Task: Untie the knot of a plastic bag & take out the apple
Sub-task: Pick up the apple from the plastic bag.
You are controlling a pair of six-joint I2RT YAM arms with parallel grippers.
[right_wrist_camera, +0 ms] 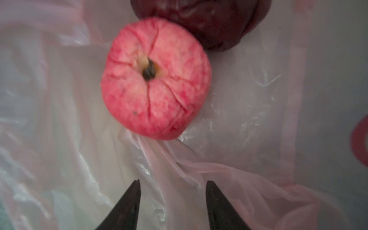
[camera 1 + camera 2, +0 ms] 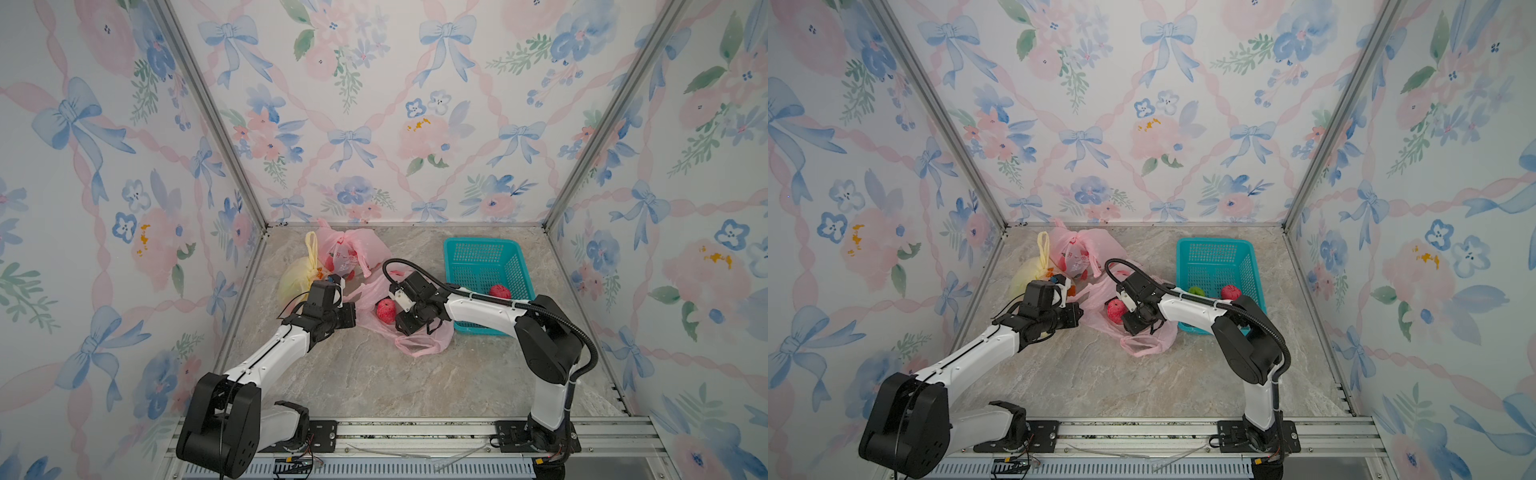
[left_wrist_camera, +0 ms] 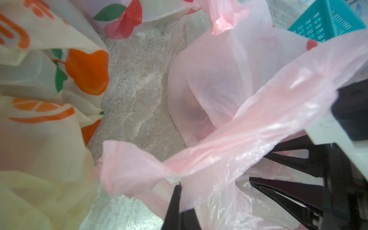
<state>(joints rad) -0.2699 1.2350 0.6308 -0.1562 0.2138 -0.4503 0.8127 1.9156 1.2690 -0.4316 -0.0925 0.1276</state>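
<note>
Apple: the pink-red apple (image 1: 156,78) lies inside the open pink bag (image 2: 409,332), near the middle of both top views. It shows big in the upper middle of the right wrist view.
How the apple feels: I think it is light and a bit squishy, like a toy, since its skin has wrinkles and cracks. It is round, so it may roll or slip.
Where to grab the apple: best on its two round sides, one finger on each side, not on the top dimple.
Which way the apple points: its dark stem spot (image 1: 149,72) faces the right wrist camera, so its stem-to-bottom line runs away from that camera. It is almost a ball, so it has no real long side.
Bag: thin, soft and slippery. It could get caught in the fingers with the apple.
Dark red fruit: a second, darker fruit (image 1: 209,22) touches the apple at the top of the right wrist view.
Right gripper: the right gripper (image 1: 172,184) is spread apart and holds nothing. Its tips sit just under the apple in that view, over crinkled plastic.
Left gripper: the left gripper (image 3: 180,186) is pinched tight on an edge of the pink bag, at the bottom of the left wrist view.
Basket: the blue basket (image 2: 484,245) sits at the right of the top views, with a red fruit (image 2: 500,291) in it.
</note>
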